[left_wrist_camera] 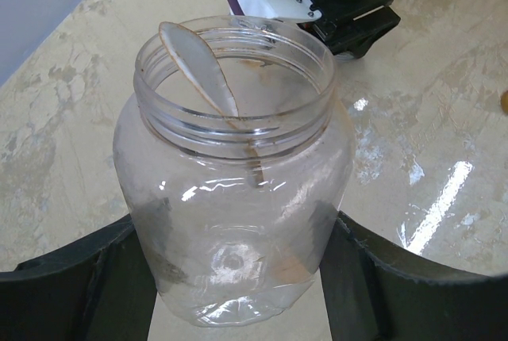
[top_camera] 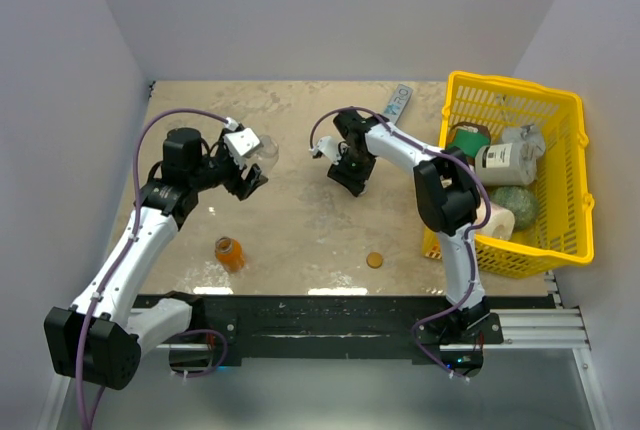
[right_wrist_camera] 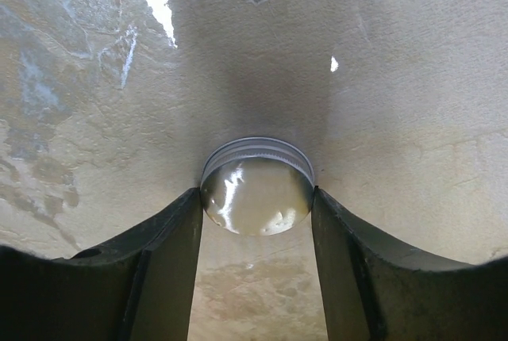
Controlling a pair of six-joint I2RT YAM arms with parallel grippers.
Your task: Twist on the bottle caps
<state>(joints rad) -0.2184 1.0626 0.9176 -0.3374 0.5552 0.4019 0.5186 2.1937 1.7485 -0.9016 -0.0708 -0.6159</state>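
My left gripper [top_camera: 250, 178] is shut on the clear bottle [left_wrist_camera: 234, 174], held above the table with its open threaded mouth up; it also shows in the top view [top_camera: 264, 154]. My right gripper [top_camera: 351, 182] is shut on the silver-grey cap [right_wrist_camera: 257, 184], pinched by its rim between both fingers just over the table. The orange bottle [top_camera: 230, 253] stands uncapped at the front left. The brownish-orange cap [top_camera: 375, 260] lies flat on the table at the front middle.
A yellow basket [top_camera: 565, 240] at the right holds a green-lidded container [top_camera: 468, 138], a white container [top_camera: 505, 162] and other items. A grey bar [top_camera: 398, 102] lies at the back. White walls close in the table.
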